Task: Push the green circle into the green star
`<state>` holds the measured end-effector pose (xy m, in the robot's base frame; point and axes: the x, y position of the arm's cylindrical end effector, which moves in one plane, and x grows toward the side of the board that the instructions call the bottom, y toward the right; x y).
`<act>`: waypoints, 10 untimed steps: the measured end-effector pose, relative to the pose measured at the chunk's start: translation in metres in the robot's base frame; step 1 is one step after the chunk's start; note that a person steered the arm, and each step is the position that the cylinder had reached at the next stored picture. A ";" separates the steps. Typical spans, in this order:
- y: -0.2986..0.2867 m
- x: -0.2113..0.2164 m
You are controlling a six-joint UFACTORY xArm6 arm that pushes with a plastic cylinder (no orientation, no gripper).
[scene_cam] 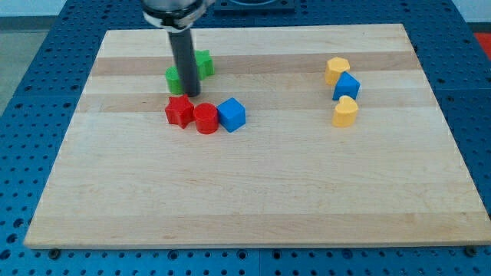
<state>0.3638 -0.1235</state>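
Note:
The green circle (173, 79) sits near the view's top left, partly hidden behind my rod. The green star (204, 63) lies just to its upper right, also partly hidden by the rod. My tip (189, 94) rests on the board between them, at the circle's right edge and just below the star. It looks to touch the circle, but I cannot tell for sure.
A red star (179, 112), a red cylinder (205, 119) and a blue cube (231, 114) stand in a row just below my tip. At the view's right are a yellow block (336, 70), a blue block (347, 86) and another yellow block (346, 111). The wooden board (253, 192) lies on a blue pegboard.

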 end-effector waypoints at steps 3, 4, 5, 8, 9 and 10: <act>-0.073 0.000; -0.073 -0.001; -0.065 -0.023; -0.003 -0.041; 0.001 -0.057; 0.011 -0.072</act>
<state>0.2917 -0.1128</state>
